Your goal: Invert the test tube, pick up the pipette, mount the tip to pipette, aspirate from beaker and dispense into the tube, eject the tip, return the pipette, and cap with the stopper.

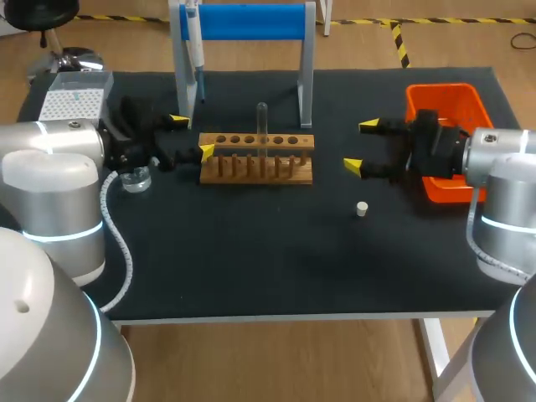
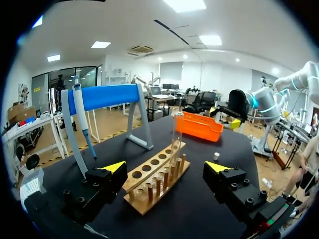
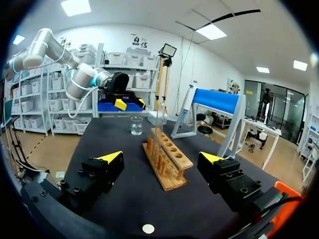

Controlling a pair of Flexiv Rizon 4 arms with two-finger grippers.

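A clear test tube [image 1: 262,126] stands upside down in the wooden rack [image 1: 255,159] at mid-table. The pipette [image 1: 194,46] hangs on the blue-barred stand [image 1: 243,21] behind the rack. A small glass beaker [image 1: 134,177] sits left of the rack, and a white stopper [image 1: 362,208] lies to its front right. My left gripper [image 1: 192,136] is open at the rack's left end, holding nothing. My right gripper [image 1: 361,146] is open to the right of the rack, also with nothing in it. From the left wrist, the rack [image 2: 157,177] and tube [image 2: 175,137] lie ahead of the gripper [image 2: 165,167]. From the right wrist, the rack [image 3: 167,159] lies ahead of the gripper [image 3: 162,158].
An orange bin [image 1: 448,126] stands at the right, under my right arm's wrist. A white tip box [image 1: 74,96] is at the back left corner. The black mat's front half holds only the stopper.
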